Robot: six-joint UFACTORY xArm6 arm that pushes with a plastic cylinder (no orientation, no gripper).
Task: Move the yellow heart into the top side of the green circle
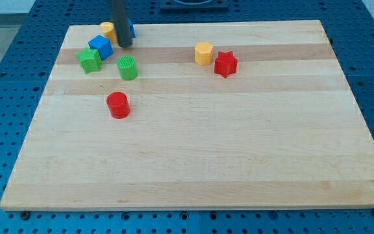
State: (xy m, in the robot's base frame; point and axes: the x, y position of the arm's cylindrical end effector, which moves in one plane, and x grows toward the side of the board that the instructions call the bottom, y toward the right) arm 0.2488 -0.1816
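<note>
My tip [124,45], a bare rod with no claw, sits just right of the yellow heart [108,30], above the green circle [127,67], blue block [100,47] to the left.

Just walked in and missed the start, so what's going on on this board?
My arm's dark rod is pushing blocks around a wooden board. My tip sits at the view's top left, right beside the yellow heart, with a blue block close by. The green circle lies just below, and the heart is not yet at its top side. A green block, red cylinder, yellow block and red star sit apart.
</note>
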